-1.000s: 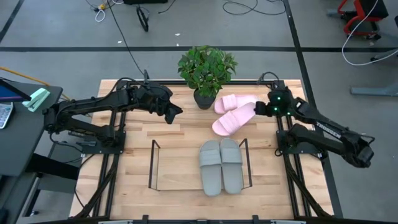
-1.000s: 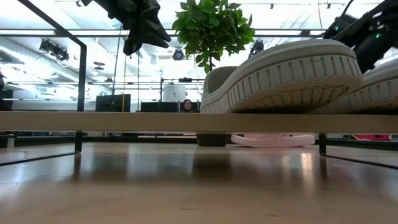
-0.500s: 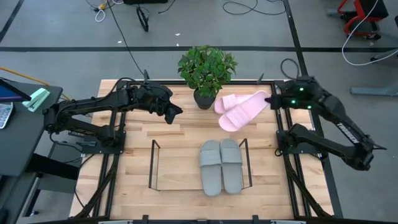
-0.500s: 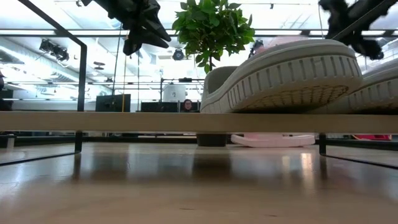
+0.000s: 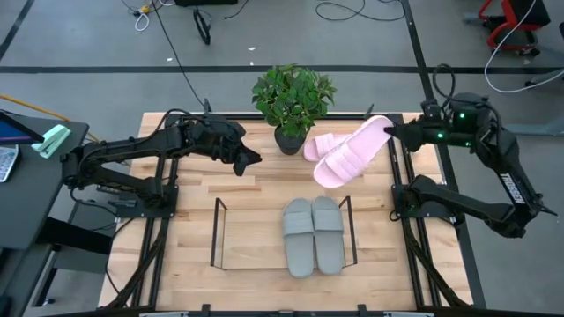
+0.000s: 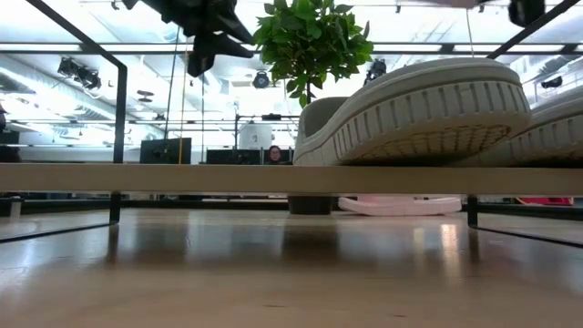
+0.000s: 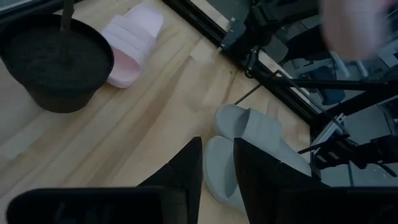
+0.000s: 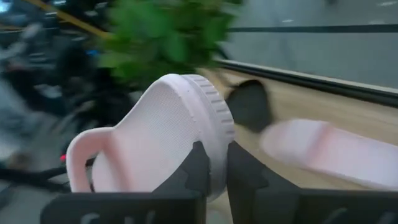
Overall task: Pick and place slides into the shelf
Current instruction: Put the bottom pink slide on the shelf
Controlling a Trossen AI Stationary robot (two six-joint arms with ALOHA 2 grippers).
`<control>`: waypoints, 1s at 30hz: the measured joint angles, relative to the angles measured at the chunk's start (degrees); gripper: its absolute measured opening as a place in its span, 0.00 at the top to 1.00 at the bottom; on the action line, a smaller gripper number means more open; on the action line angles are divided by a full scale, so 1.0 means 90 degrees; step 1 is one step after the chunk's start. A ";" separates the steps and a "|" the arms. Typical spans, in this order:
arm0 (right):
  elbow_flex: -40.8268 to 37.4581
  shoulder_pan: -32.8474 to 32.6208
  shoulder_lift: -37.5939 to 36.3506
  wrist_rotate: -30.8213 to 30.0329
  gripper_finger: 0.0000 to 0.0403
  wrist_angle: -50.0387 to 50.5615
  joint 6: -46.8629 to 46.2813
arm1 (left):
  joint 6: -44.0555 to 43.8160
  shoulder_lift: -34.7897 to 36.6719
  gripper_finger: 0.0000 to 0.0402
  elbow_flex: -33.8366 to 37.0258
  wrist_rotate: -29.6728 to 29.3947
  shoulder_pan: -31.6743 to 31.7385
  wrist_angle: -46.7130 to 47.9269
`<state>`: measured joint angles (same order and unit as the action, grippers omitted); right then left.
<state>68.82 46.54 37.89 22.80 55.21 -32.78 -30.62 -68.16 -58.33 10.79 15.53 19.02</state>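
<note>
Right hand: raised above the far right corner of the worktop, its two fingers clenched on the rim of one pink slide. The slide hangs clear of the wood, tilted, its free end pointing down toward the shelf; in the right wrist view the strap side faces the camera.

Second pink slide: flat on the worktop just beside the plant pot, partly under the lifted one. It also shows in the left wrist view, next to the pot's dark soil.

Grey pair: side by side in the right part of the shelf, touching each other, heels toward the near edge. In the low view their ribbed soles rest on the shelf's wooden board, close to the camera.

Shelf: light wooden board with thin black wire frames at its ends, near the middle of the worktop; its left part holds nothing.

Left hand: holding nothing, hovering over the far left part of the worktop, left of the plant and well apart from the slides. Its fingers stand a narrow gap apart.
</note>
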 joint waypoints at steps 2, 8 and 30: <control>0.0137 -0.0111 0.0173 0.0403 0.91 -0.0279 -0.0047 | 0.0001 0.0000 0.76 0.0000 0.0000 0.0000 -0.0045; 0.0358 -0.1066 0.0670 0.0853 0.91 -0.1035 -0.0030 | 0.0025 0.0000 0.76 0.0000 0.0000 0.0000 -0.0040; 0.0875 -0.4696 0.3581 -0.0803 0.91 -0.2828 -0.0097 | 0.0673 0.0215 0.77 -0.0011 0.0620 -0.0002 0.0343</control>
<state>76.70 4.27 70.12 15.58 29.76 -33.65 -24.57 -66.23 -58.42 16.37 15.51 22.10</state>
